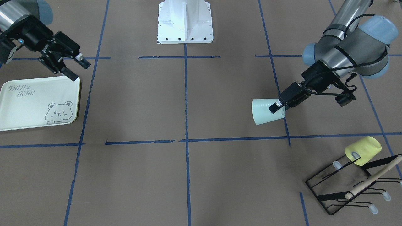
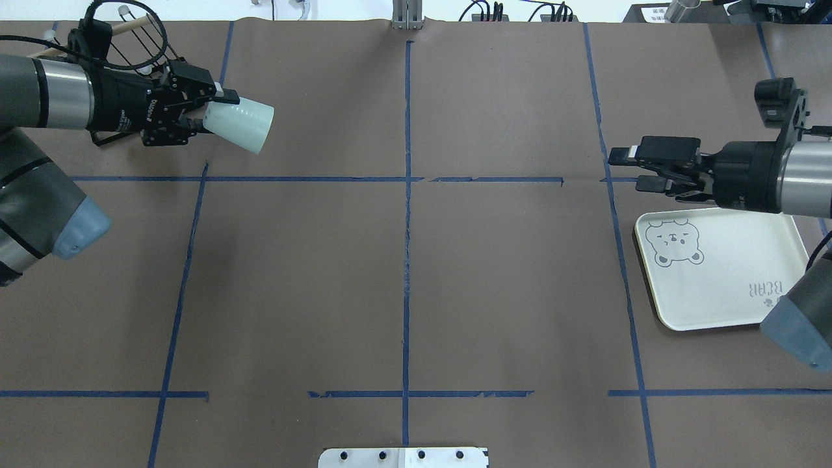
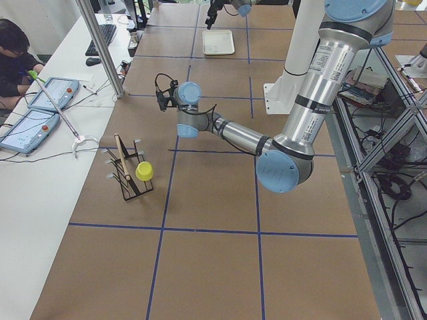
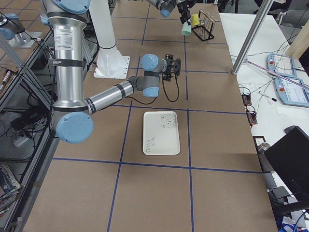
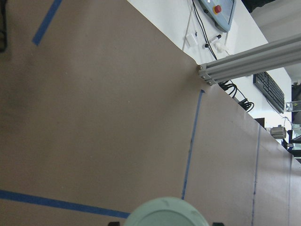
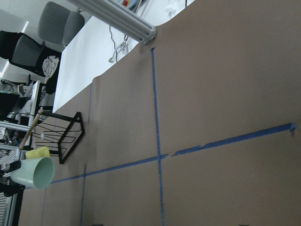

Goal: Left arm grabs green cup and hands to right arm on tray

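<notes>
The green cup (image 1: 265,112) is held sideways above the table by my left gripper (image 1: 276,110), which is shut on one end of it; the other end points toward the table's middle. It also shows in the overhead view (image 2: 240,125) with the left gripper (image 2: 218,116), at the bottom of the left wrist view (image 5: 164,214), and far off in the right wrist view (image 6: 33,172). My right gripper (image 2: 627,170) is open and empty above the far edge of the tray (image 2: 721,286). The tray (image 1: 31,106) is bare.
A black wire rack (image 1: 351,188) with a wooden dowel holds a pale yellow cup (image 1: 363,150) at the left arm's end of the table. The robot's white base (image 1: 185,22) stands at the middle of its side. Blue tape lines cross the brown table.
</notes>
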`<state>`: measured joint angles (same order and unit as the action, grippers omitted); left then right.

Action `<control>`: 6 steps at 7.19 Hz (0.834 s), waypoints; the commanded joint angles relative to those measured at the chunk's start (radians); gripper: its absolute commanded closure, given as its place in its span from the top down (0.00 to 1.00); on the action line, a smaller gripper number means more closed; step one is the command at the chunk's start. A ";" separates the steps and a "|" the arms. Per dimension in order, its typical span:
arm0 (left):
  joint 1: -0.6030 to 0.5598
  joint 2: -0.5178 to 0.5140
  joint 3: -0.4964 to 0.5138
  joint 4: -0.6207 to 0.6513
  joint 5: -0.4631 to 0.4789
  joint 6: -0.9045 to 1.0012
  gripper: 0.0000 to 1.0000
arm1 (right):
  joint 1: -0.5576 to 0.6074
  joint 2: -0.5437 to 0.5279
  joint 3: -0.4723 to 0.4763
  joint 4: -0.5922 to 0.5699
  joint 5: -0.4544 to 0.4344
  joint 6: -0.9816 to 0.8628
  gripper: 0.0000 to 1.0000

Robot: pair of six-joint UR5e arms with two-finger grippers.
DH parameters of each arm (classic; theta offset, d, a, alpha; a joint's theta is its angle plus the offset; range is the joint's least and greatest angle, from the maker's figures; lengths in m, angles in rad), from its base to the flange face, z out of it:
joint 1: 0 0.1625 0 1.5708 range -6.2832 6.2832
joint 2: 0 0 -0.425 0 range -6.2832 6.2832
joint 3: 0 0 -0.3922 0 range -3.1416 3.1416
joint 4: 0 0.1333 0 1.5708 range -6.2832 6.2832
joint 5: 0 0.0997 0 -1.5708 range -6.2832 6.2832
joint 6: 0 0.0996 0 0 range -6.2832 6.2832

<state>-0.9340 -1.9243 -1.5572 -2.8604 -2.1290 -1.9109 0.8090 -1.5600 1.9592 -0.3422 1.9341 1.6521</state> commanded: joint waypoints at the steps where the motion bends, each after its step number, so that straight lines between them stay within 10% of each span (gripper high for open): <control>1: 0.046 0.002 -0.070 -0.068 0.014 -0.152 0.37 | -0.167 0.009 0.000 0.234 -0.187 0.119 1.00; 3: 0.070 0.001 -0.081 -0.207 0.012 -0.279 0.37 | -0.337 0.091 -0.020 0.325 -0.376 0.123 1.00; 6: 0.156 -0.012 -0.081 -0.284 0.009 -0.269 0.37 | -0.357 0.323 -0.146 0.318 -0.382 0.130 1.00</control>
<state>-0.8132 -1.9320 -1.6384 -3.1064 -2.1177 -2.1821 0.4581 -1.3058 1.8452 -0.0239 1.5577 1.7782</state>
